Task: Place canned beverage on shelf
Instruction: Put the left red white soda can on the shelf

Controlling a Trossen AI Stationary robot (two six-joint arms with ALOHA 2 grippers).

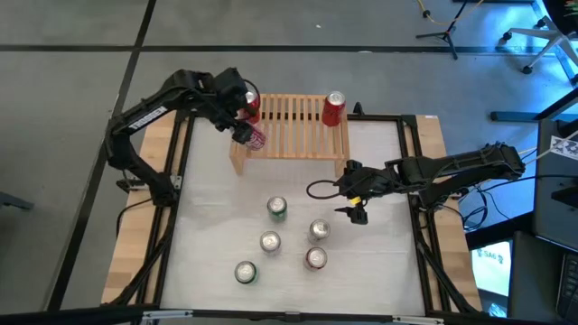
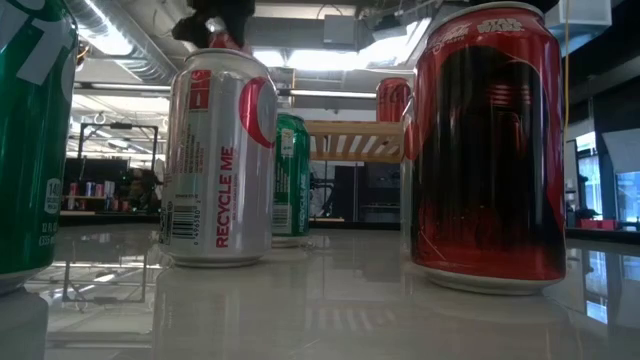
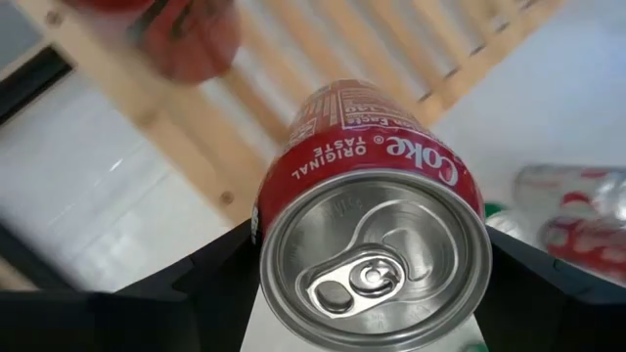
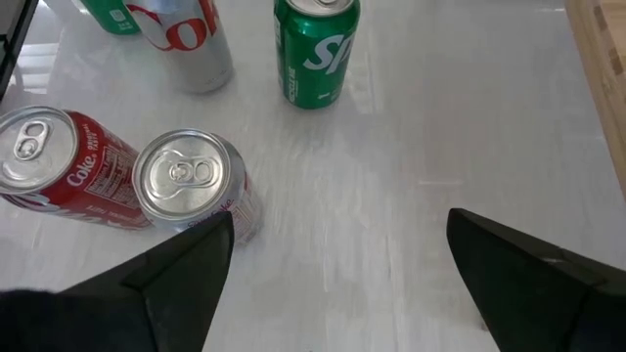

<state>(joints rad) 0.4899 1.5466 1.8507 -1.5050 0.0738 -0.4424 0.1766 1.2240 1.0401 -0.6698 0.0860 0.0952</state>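
Observation:
The shelf [image 1: 291, 126], a low light-wood slatted rack, stands at the table's far side. One red can [image 1: 333, 108] stands on its right end and another [image 1: 252, 106] on its left end. My left gripper [image 1: 244, 132] hovers over the shelf's near left corner, shut on a red Coke can [image 3: 377, 196]. Behind that can the left wrist view shows the slats [image 3: 323, 49]. My right gripper [image 1: 358, 208] hangs open above the table's right half, nothing between its fingers [image 4: 186, 264]. My left gripper pinches the Coke can's side wall [image 3: 268, 200] close under the top rim, one finger on each side. The fingers slant down from above. The can is lifted clear and tilted, its silver top [image 3: 372, 269] facing the wrist and its bottom end toward the shelf.
Several cans stand on the white table in front of the shelf: a green one [image 1: 276, 208], silver ones [image 1: 270, 242] [image 1: 319, 230], a red one [image 1: 315, 258], another green one [image 1: 245, 272]. A black cable loop [image 1: 318, 190] lies near my right gripper.

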